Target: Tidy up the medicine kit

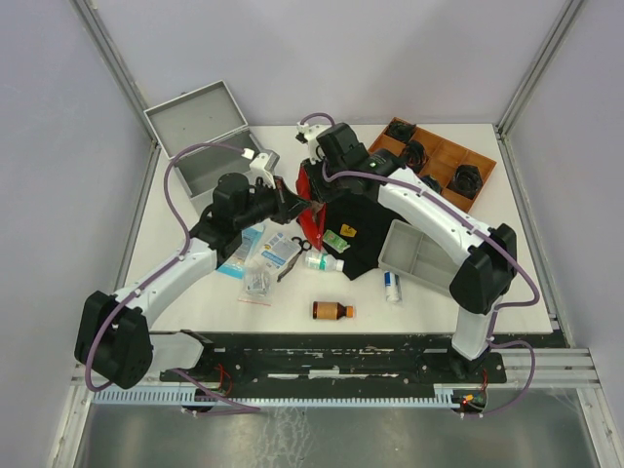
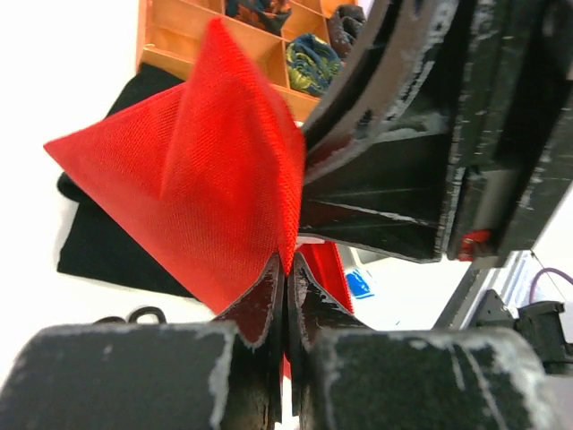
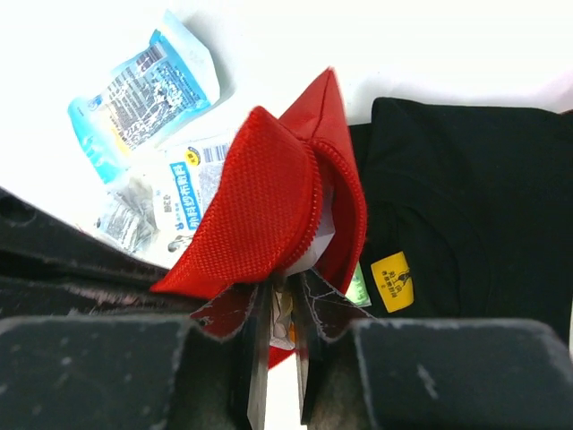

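Left gripper (image 2: 286,267) pinched tight on red pouch (image 2: 192,179), mid-frame.
Medicine kit (image 1: 200,122) sits upper left of top view, lid raised, apart from both arms. Judged: rigid metal, fairly heavy, smooth walls likely slippery; best taken by the rim of 1 side wall. Right gripper (image 3: 285,300) narrow, clear plastic packet between its 2 fingers; whether it grips, cannot tell.

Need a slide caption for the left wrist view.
Left end effector pinches the red pouch by its edge, orange divided tray behind.
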Tool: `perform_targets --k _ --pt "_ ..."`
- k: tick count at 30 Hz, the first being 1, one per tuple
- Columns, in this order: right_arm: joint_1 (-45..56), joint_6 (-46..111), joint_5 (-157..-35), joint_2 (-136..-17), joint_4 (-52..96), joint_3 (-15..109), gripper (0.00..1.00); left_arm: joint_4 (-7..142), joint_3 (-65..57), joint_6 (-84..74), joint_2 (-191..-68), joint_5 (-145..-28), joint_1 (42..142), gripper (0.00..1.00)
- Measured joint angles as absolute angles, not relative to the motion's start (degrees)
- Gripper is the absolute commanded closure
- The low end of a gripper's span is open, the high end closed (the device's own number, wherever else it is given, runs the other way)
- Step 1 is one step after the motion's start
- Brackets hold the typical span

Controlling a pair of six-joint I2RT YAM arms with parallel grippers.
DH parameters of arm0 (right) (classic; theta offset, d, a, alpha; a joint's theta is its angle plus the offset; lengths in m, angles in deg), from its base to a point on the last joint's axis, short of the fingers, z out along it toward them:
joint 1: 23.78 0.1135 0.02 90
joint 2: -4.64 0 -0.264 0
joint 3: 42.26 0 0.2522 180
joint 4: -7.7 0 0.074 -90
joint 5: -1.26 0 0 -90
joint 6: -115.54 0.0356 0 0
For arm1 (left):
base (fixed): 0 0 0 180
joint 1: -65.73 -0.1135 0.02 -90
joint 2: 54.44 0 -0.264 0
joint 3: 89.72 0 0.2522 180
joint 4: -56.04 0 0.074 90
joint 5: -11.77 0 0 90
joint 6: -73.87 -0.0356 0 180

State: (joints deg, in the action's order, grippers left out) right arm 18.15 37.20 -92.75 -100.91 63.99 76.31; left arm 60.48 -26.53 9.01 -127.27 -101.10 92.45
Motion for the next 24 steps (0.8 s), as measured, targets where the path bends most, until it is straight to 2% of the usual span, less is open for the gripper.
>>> perform_targets --k 9,17,24 --pt "18.2 34.7 -91.6 -100.9 62.6 75.9 0.61 58.8 -26.8 11.0 -127.3 -102.9 91.8 0.97" --pt "18.0 31.3 -94.3 -100.9 64.5 76.2 0.39 59.8 -27.1 11.3 -127.1 -101.8 90.4 0.97" --pt "18.2 28.2 -98.3 -99.2 67.1 76.4 0.36 60.8 -27.2 11.3 -126.9 -99.5 89.4 0.97"
